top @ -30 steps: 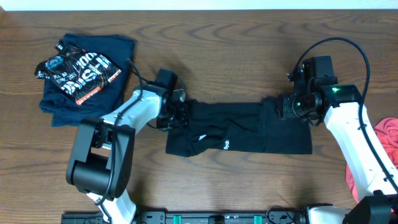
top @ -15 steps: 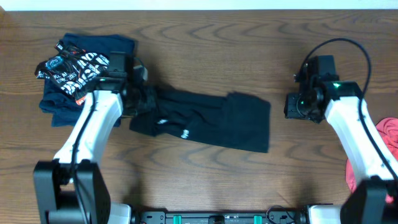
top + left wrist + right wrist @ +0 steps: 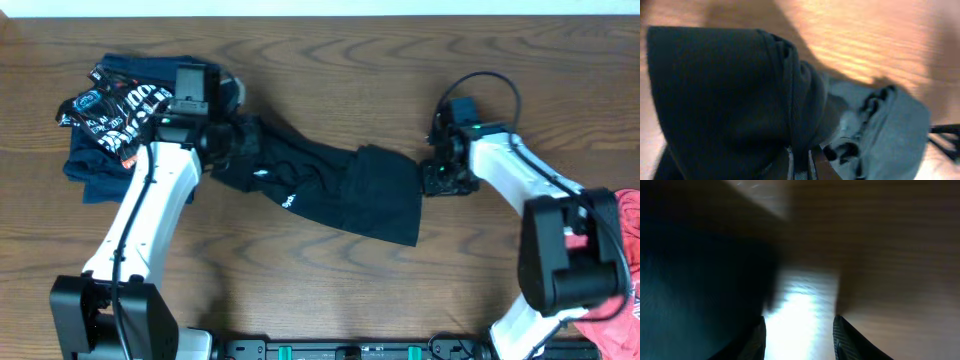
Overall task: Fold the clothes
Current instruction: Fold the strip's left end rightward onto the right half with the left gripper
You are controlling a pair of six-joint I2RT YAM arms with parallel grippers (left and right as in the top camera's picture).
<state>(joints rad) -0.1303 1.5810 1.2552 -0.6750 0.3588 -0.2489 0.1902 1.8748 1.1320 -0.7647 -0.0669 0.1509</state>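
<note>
**Far left:** a folded navy printed T-shirt (image 3: 120,120) lies near the rear-left corner of the counter (image 3: 340,60), apparently the finished stack.

**Left pincer** (image 3: 238,142): just beside that stack, clenched on the bunched left end of the black garment (image 3: 330,190). Its wrist view confirms cloth pinched between closed fingers.

**Garment:** it trails diagonally rightward to mid-counter, with its right end lapped over itself.

**Right pincer** (image 3: 430,180): at the garment's right edge, released. Its fingers stand apart over bare wood, with the cloth just to one side.

**Judgement:** the left hold appears meant to fold the raised end rightward over the piece.

**Room to move:** open counter lies in front of and behind the garment. A red cloth (image 3: 622,215) waits at the right edge.
</note>
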